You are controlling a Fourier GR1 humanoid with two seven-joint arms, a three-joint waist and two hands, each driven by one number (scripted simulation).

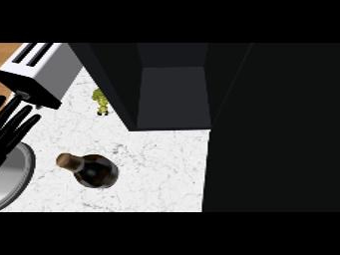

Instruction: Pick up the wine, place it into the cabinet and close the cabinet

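The wine bottle (90, 170), dark glass with a tan cork, stands on the white marble counter (154, 164) at lower centre-left. The black cabinet (169, 84) stands behind it with its inside open to view, and its dark door (283, 129) fills the right side. My left hand (3, 124) shows at the left edge with straight fingers pointing up, apart from the bottle and holding nothing. My right hand does not show in this view.
A white toaster (36, 72) sits at the top left. A grey round plate (7, 179) lies at the lower left, partly under my left hand. A small yellow-green object (100, 101) lies on the counter beside the cabinet.
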